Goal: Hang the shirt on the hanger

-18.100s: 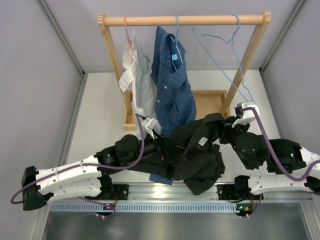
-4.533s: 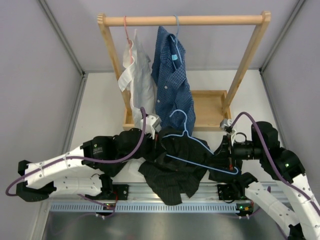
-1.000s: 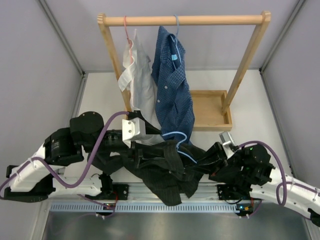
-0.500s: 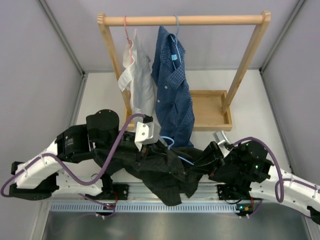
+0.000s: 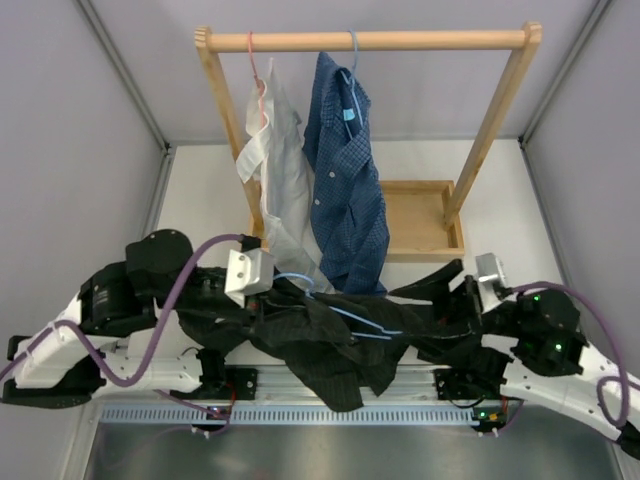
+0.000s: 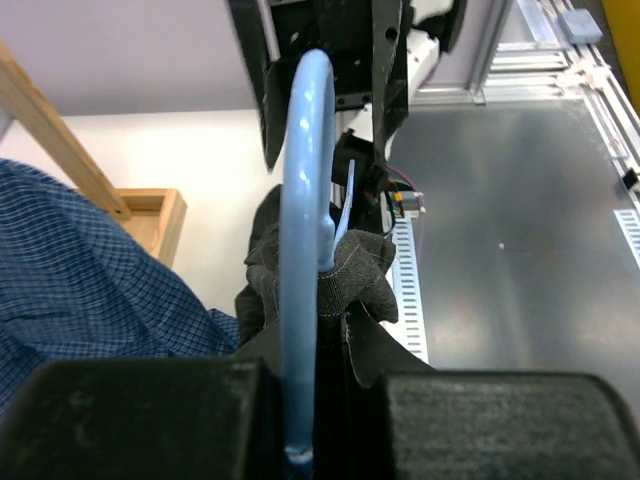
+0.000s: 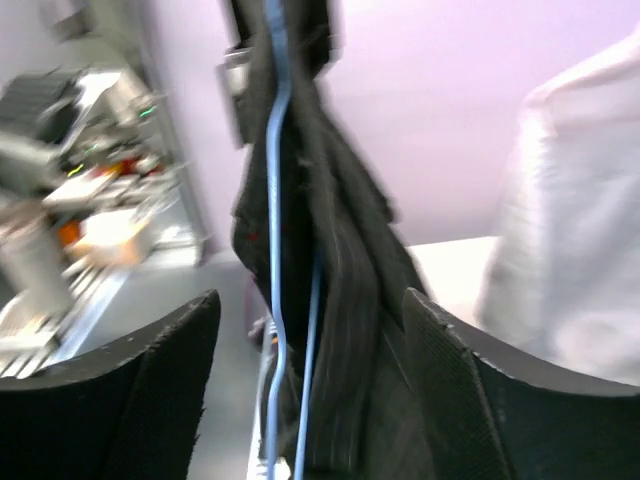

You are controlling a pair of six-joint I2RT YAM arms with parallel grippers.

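Note:
The black shirt (image 5: 320, 350) hangs bunched in the air over the table's near edge between the two arms. The light-blue hanger (image 5: 355, 322) runs across it, hook toward the left. My left gripper (image 5: 278, 285) is shut on the hanger's hook (image 6: 300, 250), and in the left wrist view shirt fabric (image 6: 350, 275) bunches round the wire just beyond my left gripper (image 6: 315, 375). My right gripper (image 5: 437, 303) stands open at the shirt's right end. In the right wrist view, my right gripper (image 7: 310, 298) has the shirt (image 7: 350, 300) and the hanger wire (image 7: 275, 200) between its spread fingers.
A wooden rack (image 5: 370, 40) stands behind, with a white shirt (image 5: 280, 180) and a blue checked shirt (image 5: 345, 180) hanging on it above its wooden base tray (image 5: 425, 215). A metal rail (image 5: 330, 385) runs along the near edge. Grey walls close in both sides.
My left gripper shut on the hanger's hook and pulled it left. My right gripper opened, let go of the shirt's right end and drew back to the right.

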